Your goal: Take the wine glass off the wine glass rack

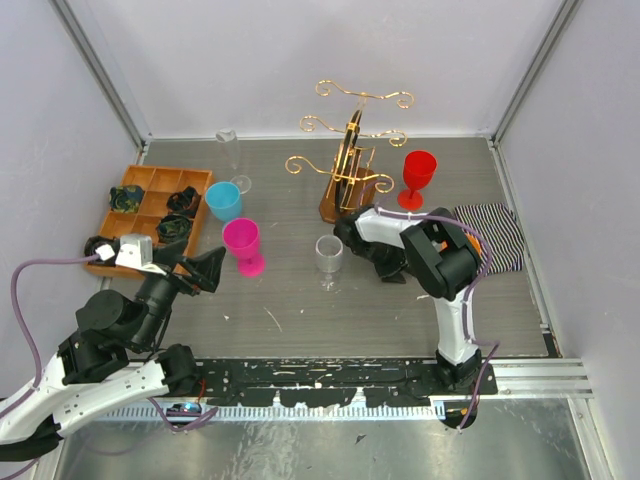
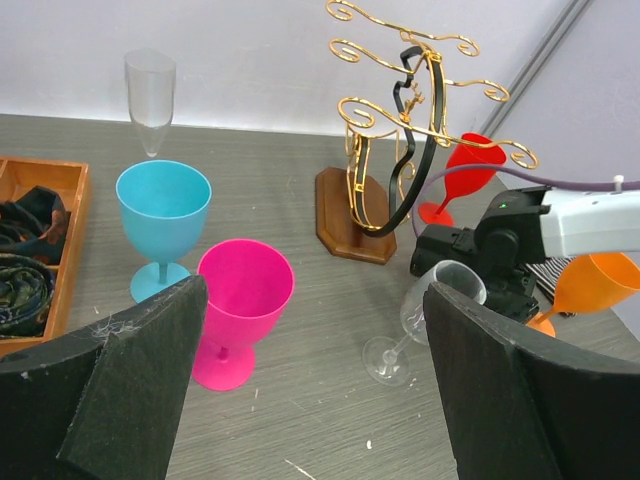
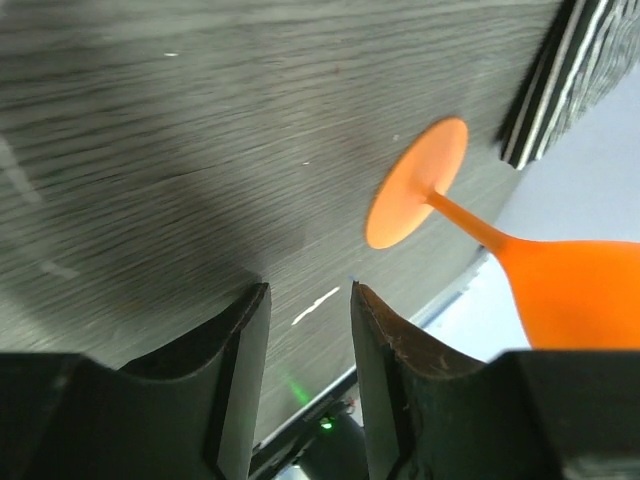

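Grey table [image 1: 300, 310], wine glass [image 1: 329, 255], perhaps tilted

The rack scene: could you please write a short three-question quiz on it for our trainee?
1. True or false: a glass hangs on the rack.
2. Pick one. The right fingers hold: A the clear glass; B the orange glass; C nothing.
3. In the top view, what colour is the glass standing just right of the rack?

Key: 1 false; 2 C, the gap between them is empty; 3 the red glass.
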Available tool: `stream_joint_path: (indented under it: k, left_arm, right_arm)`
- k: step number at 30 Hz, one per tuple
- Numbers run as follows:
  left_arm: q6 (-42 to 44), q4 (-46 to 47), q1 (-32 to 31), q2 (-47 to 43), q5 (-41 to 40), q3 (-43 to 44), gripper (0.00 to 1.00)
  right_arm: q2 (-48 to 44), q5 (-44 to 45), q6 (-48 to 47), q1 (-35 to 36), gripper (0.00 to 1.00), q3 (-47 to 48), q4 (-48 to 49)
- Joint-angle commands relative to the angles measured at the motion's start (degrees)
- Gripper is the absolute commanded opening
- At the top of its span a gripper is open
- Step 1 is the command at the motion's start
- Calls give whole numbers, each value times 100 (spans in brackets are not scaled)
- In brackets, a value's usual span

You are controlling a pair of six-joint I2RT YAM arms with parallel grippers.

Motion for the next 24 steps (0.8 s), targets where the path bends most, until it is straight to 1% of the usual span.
stream_joint_path:
  k: [1, 9, 13, 20, 24]
  left_arm:
    - [-45, -32, -4, 4, -96, 169, 95]
    - [-49, -61, -4, 129, -69, 173, 95]
    - [-115, -243, -4, 272, -81, 267, 95]
    - [-180, -396, -5, 359, -73, 376, 95]
    - [-190, -417, -4, 339, -73, 376, 95]
  right_arm:
    - [-449, -1171, 41, 80, 45, -30, 1431]
    - [-1102, -1697, -209, 77, 46, -429, 1507]
    - [-1361, -2096, -272, 81, 46, -607, 1467]
    - [-1958, -2853, -217, 81, 47, -946, 1490]
    - [-2236, -3108, -225, 75, 47, -1178, 1428]
